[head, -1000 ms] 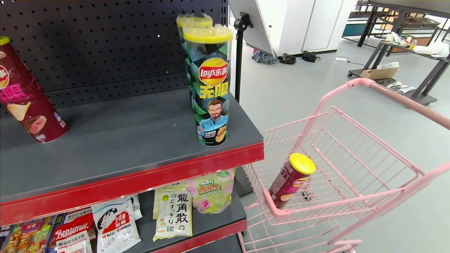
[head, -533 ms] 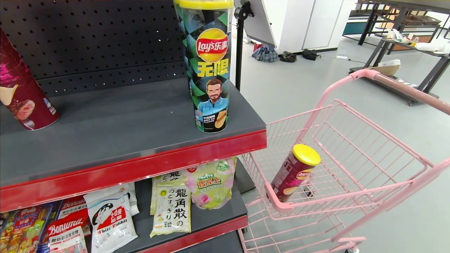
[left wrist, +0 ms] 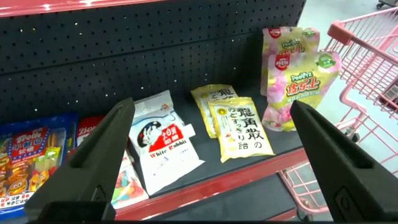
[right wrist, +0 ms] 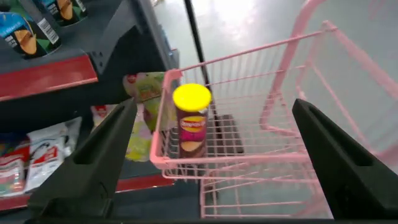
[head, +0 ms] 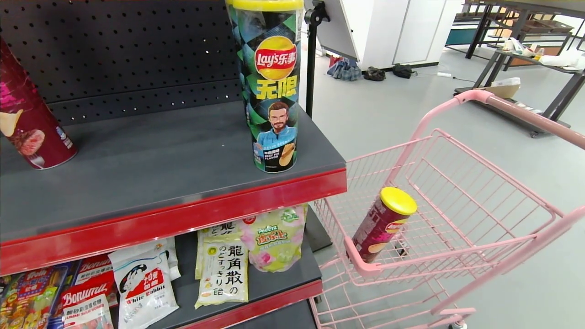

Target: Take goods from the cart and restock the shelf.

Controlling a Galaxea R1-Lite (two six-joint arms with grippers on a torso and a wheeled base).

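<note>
Head view: the can (head: 383, 221) leans in the cart (head: 525, 116), base hidden.

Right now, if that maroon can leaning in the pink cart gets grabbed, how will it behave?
The can looks like a stiff tube, probably firm to grip. Round and smooth, it may slip or roll. Tilted in the cart, a nudge could topple it.

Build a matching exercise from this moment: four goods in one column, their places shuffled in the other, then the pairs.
1. green can
2. maroon can with yellow lid
3. yellow pouch
4. maroon can with top cut off

A. tilted in the pink cart
B. upper shelf, left end
C. lower shelf
D. upper shelf, right end near the front edge

Pairs: 1-D, 2-A, 3-C, 4-B
</note>
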